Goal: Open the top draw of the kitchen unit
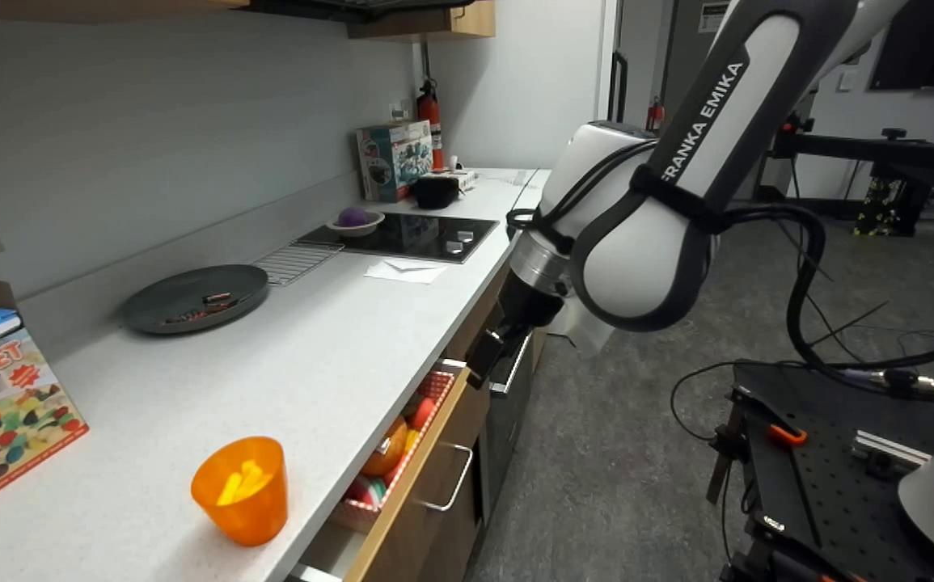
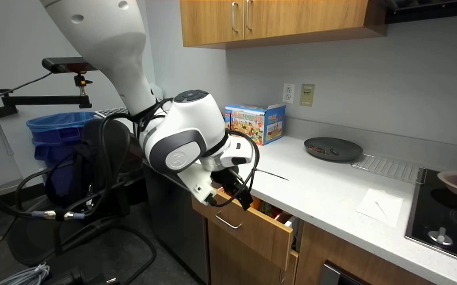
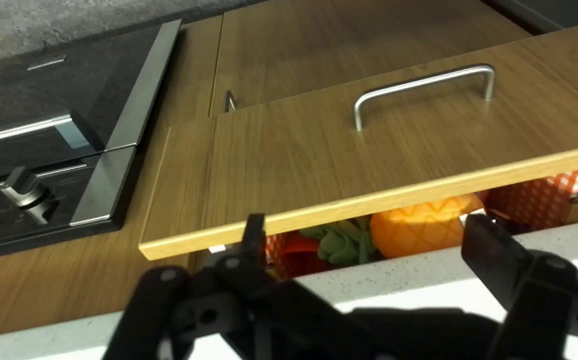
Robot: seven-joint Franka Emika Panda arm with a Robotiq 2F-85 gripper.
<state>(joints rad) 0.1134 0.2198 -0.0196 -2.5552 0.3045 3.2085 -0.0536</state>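
The top draw [image 1: 426,501] of the kitchen unit [image 1: 337,364] stands partly pulled out. Its brown wood front also shows in an exterior view [image 2: 260,233] and the wrist view [image 3: 289,165]. Its silver bar handle [image 3: 424,82] has nothing on it. Inside is a red checked basket [image 3: 534,200] with toy food, including an orange piece [image 3: 414,230]. My gripper [image 3: 369,235] is open and empty. Its fingers are spread over the top edge of the drawer front and the gap behind it, also seen in both exterior views [image 1: 479,368] [image 2: 246,200]. I cannot tell whether a finger touches the wood.
On the white countertop stand an orange cup [image 1: 244,493] with yellow pieces, a dark pan [image 1: 196,299], a wire rack [image 1: 297,260] and a food set box [image 1: 10,412]. The black hob [image 1: 426,234] lies farther along. The oven [image 3: 43,140] is beside the drawer.
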